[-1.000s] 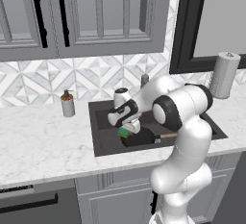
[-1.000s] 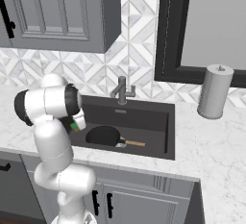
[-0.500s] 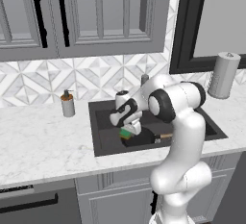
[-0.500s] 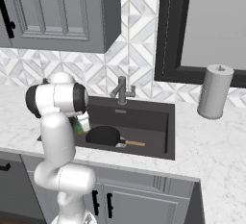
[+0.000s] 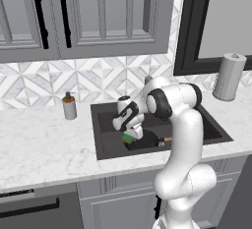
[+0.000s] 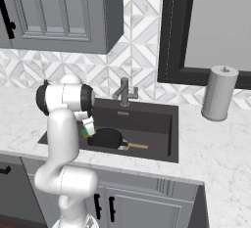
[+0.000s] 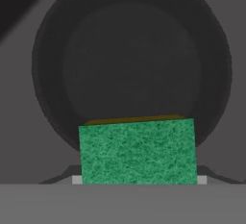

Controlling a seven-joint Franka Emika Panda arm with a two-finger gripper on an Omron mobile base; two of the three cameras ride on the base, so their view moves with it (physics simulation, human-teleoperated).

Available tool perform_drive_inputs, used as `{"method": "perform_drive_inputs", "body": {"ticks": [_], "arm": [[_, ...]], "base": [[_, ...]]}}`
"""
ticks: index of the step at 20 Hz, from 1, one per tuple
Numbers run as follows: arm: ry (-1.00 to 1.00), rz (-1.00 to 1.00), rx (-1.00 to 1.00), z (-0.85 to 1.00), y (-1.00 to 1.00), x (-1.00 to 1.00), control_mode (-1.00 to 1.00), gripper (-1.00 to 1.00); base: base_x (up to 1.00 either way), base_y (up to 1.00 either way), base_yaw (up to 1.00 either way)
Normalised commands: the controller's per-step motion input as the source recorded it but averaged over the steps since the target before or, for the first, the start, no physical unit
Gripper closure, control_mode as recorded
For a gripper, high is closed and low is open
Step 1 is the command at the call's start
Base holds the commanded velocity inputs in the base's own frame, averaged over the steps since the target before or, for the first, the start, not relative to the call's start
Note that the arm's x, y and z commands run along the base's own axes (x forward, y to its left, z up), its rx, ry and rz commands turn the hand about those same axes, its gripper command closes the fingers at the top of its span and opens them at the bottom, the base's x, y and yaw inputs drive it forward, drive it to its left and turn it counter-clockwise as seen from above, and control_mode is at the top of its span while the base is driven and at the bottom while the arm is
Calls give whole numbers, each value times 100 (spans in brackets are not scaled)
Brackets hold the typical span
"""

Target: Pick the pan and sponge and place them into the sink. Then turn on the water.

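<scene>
Jaws of my gripper [image 5: 129, 135] pinch the small green-and-yellow rectangular sponge [image 7: 138, 151] by its edges (soft, light, squashy), directly over the round black frying pan [image 7: 129, 59] lying in the dark grey basin [image 6: 152, 124] below.

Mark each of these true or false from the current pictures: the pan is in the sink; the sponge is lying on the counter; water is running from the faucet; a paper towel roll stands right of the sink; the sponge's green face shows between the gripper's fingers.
1. The pan is in the sink. True.
2. The sponge is lying on the counter. False: it is at the gripper, over the pan inside the basin.
3. Water is running from the faucet. False: no stream shows.
4. A paper towel roll stands right of the sink. True.
5. The sponge's green face shows between the gripper's fingers. True, in the hand view.
</scene>
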Motion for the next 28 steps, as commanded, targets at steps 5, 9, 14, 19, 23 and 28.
{"method": "perform_drive_inputs", "body": {"ticks": [5, 9, 14, 19, 23, 28], "arm": [[0, -1, -1, -31, 0, 39, -100, 100], [0, 0, -1, -32, 0, 34, -100, 100], [1, 0, -2, -34, 0, 36, -100, 100], [0, 0, -1, -22, 0, 23, -100, -100], [0, 0, 0, 3, 0, 0, -100, -100], [0, 0, 1, 33, 0, -3, -100, -100]], "base": [[0, 0, 0], [0, 0, 0], [0, 0, 0], [0, 0, 0], [0, 0, 0], [0, 0, 0]]}}
